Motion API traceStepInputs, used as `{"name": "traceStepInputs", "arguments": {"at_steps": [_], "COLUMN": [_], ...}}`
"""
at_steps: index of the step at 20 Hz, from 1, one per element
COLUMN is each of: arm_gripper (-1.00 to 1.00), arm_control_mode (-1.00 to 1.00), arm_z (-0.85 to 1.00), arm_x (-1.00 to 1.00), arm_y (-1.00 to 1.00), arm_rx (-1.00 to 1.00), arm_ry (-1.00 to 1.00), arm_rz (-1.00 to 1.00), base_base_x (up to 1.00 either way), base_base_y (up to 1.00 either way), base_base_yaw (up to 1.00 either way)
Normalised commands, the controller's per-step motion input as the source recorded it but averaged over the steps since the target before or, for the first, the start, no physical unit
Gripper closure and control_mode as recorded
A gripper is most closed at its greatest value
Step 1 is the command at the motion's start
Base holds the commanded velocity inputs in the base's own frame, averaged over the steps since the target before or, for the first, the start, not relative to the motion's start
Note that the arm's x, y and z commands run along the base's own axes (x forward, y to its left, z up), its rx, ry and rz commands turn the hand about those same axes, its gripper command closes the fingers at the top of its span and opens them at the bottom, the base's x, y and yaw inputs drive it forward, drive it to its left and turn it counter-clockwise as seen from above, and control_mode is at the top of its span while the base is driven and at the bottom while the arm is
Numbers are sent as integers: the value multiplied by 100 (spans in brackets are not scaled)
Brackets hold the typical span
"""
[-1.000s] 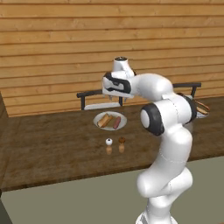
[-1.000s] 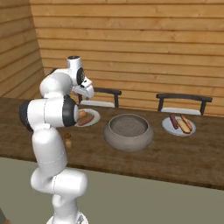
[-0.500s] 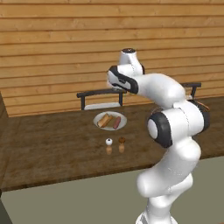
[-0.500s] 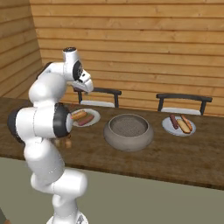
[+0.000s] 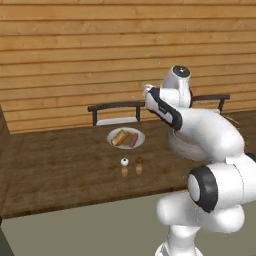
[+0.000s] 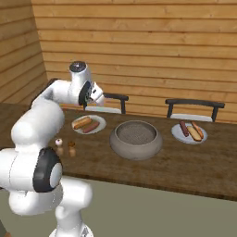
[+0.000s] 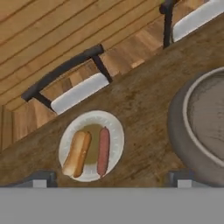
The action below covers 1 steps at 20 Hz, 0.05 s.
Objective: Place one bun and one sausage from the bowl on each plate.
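Sitting on the brown wooden table [image 6: 194, 164], the big round grey bowl [image 6: 136, 139] looks empty inside. Left of it, a flat white plate with an olive-brown middle [image 7: 91, 145] holds a long tan bun [image 7: 77, 153] and a thin red-brown sausage [image 7: 103, 151] side by side. Another white plate [image 6: 189, 132] right of the bowl holds a bun [image 6: 195, 134] and a sausage [image 6: 184, 128] too. The claw [image 7: 112, 178] hangs above the table with its tips spread wide, holding nothing.

Tan bun [image 7: 77, 153], red-brown sausage [image 7: 103, 151], white plate [image 7: 114, 133], grey bowl [image 7: 180, 140]
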Motion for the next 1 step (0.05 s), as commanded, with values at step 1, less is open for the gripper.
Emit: {"name": "traceStepInputs", "arguments": {"at_steps": [1], "arm_gripper": [-100], "arm_control_mode": [-100], "arm_z": [43], "arm_x": [-21], "arm_y": [-100], "arm_rx": [16], "arm_ry": [-7], "arm_rz": [-13], "base_base_x": [0], "base_base_y": [0], "base_base_yaw": [0]}}
